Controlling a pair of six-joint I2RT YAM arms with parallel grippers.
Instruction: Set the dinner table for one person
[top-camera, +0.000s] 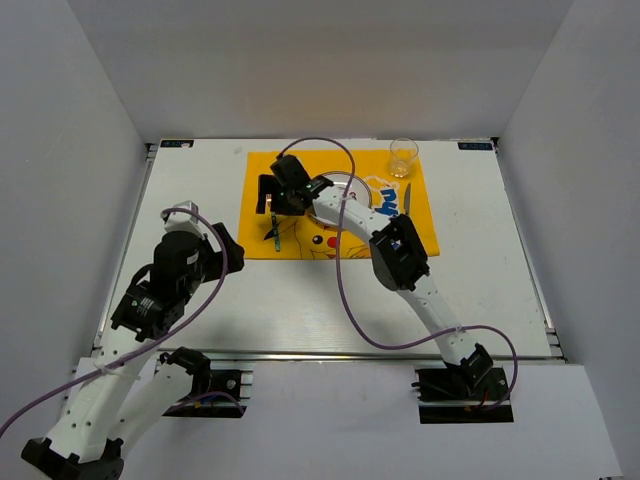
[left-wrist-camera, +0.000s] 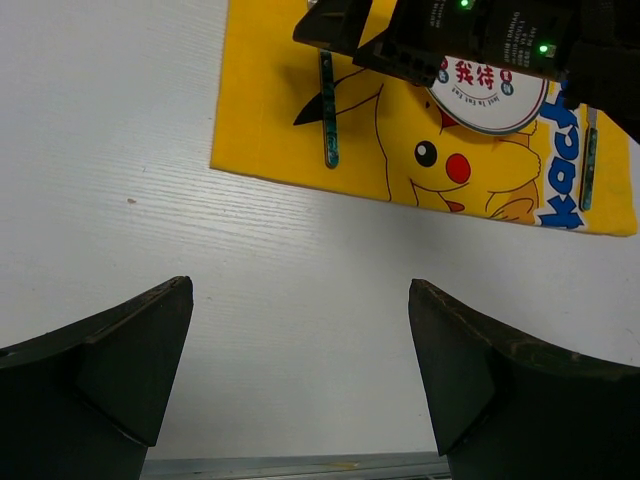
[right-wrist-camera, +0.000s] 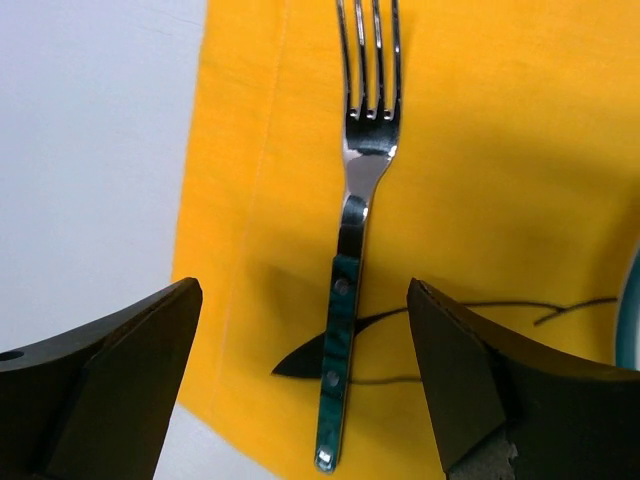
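The white dinner table (top-camera: 480, 260) carries a yellow Pikachu mat (top-camera: 300, 245). A fork with a green handle (top-camera: 272, 234) lies on the mat's left part, tines pointing away from me; it also shows in the left wrist view (left-wrist-camera: 328, 110) and the right wrist view (right-wrist-camera: 340, 350). A white plate with a teal rim (left-wrist-camera: 490, 95) sits mid-mat, partly hidden by the right arm. My right gripper (top-camera: 268, 196) hangs open just above the fork, its fingers on either side of the handle (right-wrist-camera: 305, 300) and not touching it. My left gripper (left-wrist-camera: 300, 290) is open and empty over bare table near the mat's near left corner.
A clear glass (top-camera: 403, 157) stands at the mat's far right corner. A second green-handled utensil (left-wrist-camera: 590, 165) lies right of the plate. The right arm (top-camera: 400, 250) reaches across the mat. Metal rails (top-camera: 330, 352) edge the table.
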